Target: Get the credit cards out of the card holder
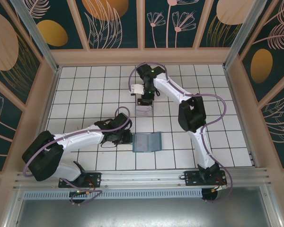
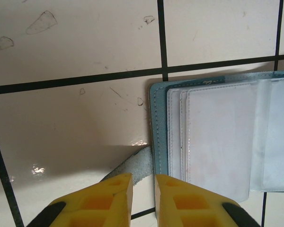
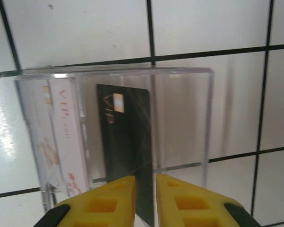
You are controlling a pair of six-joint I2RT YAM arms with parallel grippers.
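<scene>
Top external view is showing the card holder (image 1: 146, 142) lying open on the tiled table (image 1: 85, 94), with the left gripper (image 1: 128, 138) sitting at its left edge. Further back, the right gripper (image 1: 146, 100) is hanging over a clear box (image 1: 144, 110).

Left wrist view is showing the left gripper (image 2: 144, 177) with its jaws standing slightly apart. The holder's side tab (image 2: 132, 165) is running under the tip of one finger, and I cannot tell whether it is being pinched. The holder's (image 2: 155, 132) clear plastic sleeves (image 2: 217, 142) are facing up.

Right wrist view is showing the black card (image 3: 128, 132) and the white card (image 3: 66, 137) lying inside the clear box (image 3: 184, 118). The right gripper (image 3: 146, 178) is hovering over the black card with its jaws a little apart, clamping nothing.
</scene>
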